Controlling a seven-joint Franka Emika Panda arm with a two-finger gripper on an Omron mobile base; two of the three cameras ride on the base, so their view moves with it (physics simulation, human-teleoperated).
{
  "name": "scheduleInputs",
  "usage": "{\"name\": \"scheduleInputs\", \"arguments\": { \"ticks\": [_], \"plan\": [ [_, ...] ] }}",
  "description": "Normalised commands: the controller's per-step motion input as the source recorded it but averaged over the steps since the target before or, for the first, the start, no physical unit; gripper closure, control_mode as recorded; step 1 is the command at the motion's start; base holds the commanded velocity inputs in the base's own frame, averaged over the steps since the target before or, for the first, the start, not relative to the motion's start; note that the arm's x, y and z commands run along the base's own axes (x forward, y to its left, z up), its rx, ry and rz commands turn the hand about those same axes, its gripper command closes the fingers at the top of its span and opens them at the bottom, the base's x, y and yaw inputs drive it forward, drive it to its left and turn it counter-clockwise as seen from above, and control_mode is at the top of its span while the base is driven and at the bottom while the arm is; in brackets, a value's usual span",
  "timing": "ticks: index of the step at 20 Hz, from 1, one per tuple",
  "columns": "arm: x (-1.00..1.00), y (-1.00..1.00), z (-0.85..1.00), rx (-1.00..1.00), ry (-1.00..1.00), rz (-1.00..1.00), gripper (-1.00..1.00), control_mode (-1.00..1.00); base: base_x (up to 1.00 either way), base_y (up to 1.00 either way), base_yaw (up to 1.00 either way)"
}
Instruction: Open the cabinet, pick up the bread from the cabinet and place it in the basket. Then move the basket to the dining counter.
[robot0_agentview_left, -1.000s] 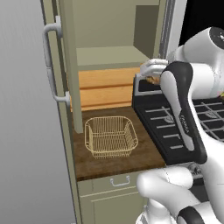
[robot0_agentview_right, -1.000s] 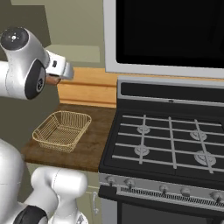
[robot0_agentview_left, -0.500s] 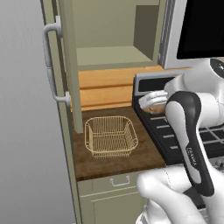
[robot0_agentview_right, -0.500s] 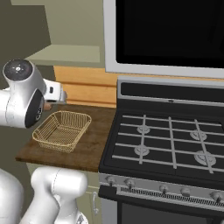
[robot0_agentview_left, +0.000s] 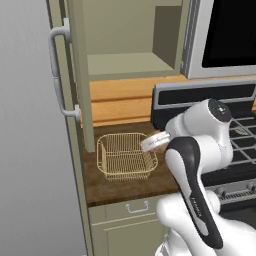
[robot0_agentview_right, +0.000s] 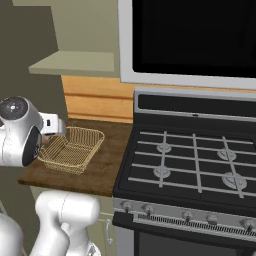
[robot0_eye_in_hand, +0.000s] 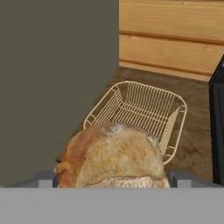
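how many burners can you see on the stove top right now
4 on the black gas stove: front left, back left, front right, back right. None looks hidden in the right base view.

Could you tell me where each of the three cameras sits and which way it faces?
Left base view: behind-left, facing the open cabinet; the arm rises lower right.
Right base view: behind-right, facing the stove; the arm is lower left.
Hand view: on the hand, looking past the bread in the gripper.
All three share the basket.
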Motion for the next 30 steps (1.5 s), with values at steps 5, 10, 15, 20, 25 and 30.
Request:
{"name": "scheduleInputs", "arguments": {
  "ticks": [5,10,15,20,25,30],
  "plan": [
    [0.52,0.07,-0.35,-0.05,0.02,0.03,1.00,-1.00,0.00,0.00,0.00],
    [0.59,0.00,-0.35,0.00,0.09,0.08,1.00,-1.00,0.00,0.00,0.00],
    [0.39,0.00,-0.41,-0.04,0.09,0.09,1.00,-1.00,0.00,0.00,0.00],
    [0.34,0.00,-0.41,-0.06,0.11,0.07,1.00,-1.00,0.00,0.00,0.00],
    [0.33,0.00,-0.42,-0.04,0.03,0.07,1.00,-1.00,0.00,0.00,0.00],
    [0.24,0.00,-0.46,0.00,-0.09,0.11,1.00,-1.00,0.00,0.00,0.00]
  ]
}}
